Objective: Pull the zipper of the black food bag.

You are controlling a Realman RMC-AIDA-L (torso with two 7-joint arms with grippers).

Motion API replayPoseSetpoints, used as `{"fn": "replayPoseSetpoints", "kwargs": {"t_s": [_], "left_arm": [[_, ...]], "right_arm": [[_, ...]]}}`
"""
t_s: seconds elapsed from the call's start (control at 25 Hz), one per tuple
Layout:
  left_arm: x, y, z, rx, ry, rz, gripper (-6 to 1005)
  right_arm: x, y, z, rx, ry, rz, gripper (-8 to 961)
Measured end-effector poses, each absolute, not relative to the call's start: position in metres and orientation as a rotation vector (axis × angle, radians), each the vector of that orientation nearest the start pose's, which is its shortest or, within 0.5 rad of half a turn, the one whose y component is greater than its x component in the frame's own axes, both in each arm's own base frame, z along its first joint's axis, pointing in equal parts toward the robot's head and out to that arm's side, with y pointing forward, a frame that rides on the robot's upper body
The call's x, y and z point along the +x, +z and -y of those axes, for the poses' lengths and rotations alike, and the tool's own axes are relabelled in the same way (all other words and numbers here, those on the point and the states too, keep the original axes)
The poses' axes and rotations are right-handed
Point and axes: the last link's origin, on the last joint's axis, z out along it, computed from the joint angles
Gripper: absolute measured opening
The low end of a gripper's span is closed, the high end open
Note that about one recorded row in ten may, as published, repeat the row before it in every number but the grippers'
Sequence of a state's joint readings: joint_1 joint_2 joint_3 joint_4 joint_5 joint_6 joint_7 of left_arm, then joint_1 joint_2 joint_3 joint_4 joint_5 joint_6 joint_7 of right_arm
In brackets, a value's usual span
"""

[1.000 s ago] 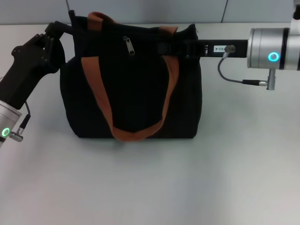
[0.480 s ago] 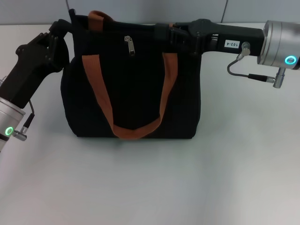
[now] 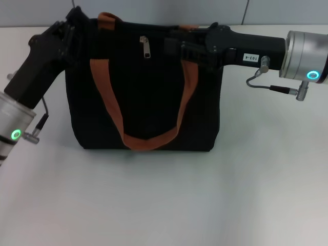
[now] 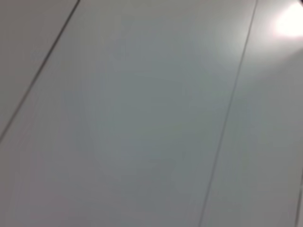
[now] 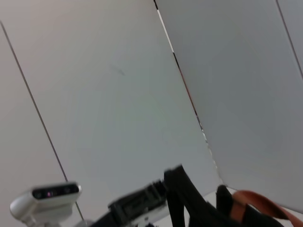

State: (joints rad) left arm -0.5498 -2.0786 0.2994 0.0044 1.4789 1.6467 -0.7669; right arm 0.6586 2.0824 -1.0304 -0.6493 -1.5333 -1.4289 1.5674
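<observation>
Upright on the white table (image 3: 164, 200), the black food bag (image 3: 146, 107) filled the upper middle of the head view, its two orange-brown handle straps (image 3: 146, 141) hanging in a loop down its front. A small silver pull tab, the zipper (image 3: 147, 47), hung near the top edge of the bag's front face, a little left of the bag's middle and between the two upper ends of the straps.

The left gripper (image 3: 72, 23) sat at the upper left corner of the bag, its black body reaching up from the lower left of the frame and meeting the fabric at that corner. Whether its fingers were spread or pressed together could not be told, since black gripper and black cloth ran together there. The right gripper (image 3: 177, 43) came in from the right edge of the frame along the top of the bag, its tip lying against the upper rim, right of the zipper and apart from it. Its fingers likewise could not be made out against the dark fabric.

The left wrist view showed only pale grey wall panels (image 4: 142, 118) with thin seams. The right wrist view showed similar panels, with a dark strip of bag rim and one orange-brown strap end (image 5: 251, 201) at the bottom right.
</observation>
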Motion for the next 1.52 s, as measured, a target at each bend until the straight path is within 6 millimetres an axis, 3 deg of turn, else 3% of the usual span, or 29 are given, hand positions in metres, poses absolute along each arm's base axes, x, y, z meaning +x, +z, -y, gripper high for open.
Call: {"fn": "replayPoseSetpoints", "kwargs": {"t_s": [0.4,0.8,1.52], "left_arm": [[-0.232,-0.009,-0.335,-1.934,-1.481,0.531,77],[-0.23,-0.01,-0.336,-1.936,-1.486,0.531,78],[-0.227,-0.01,-0.337,-1.941,-1.493,0.519,82]], "right_arm": [[0.162,-0.016,-0.379,-2.691,1.045,-0.659,485],[0.156,-0.02,-0.379,-2.717,1.055,-0.873,484],[0.151,-0.027,-0.387,-2.714,0.984,-0.929,504]]}}
